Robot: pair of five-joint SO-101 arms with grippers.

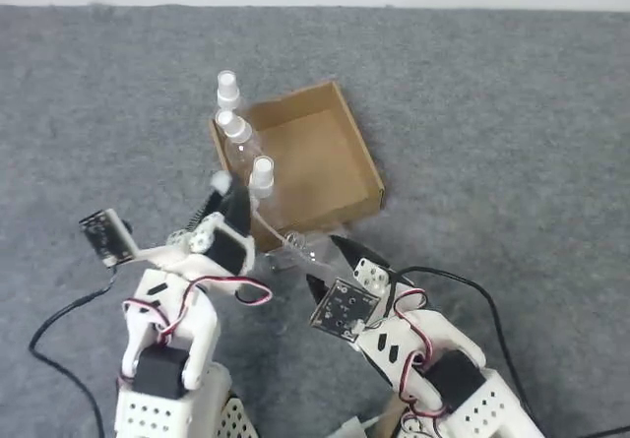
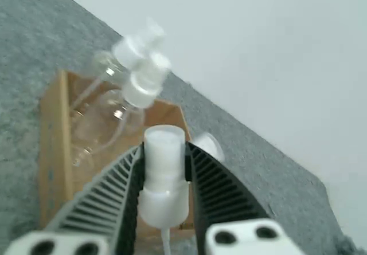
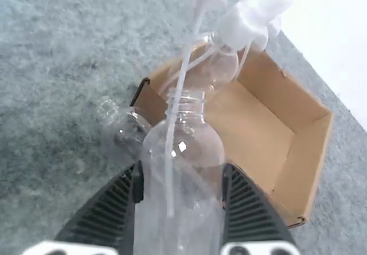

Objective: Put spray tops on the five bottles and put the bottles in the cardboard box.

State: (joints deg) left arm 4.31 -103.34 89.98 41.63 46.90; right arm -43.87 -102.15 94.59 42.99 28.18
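While the left gripper (image 2: 164, 149) clamps a spray top (image 2: 164, 177), its tube (image 3: 172, 152) entering the open bottle (image 3: 202, 152) gripped by the right gripper (image 3: 180, 177), the cardboard box (image 3: 298, 146) just beyond both holds 3 capped bottles (image 1: 239, 141).

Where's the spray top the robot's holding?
The spray top is in the left gripper, by the cardboard box, its tube inside the right gripper's bottle.
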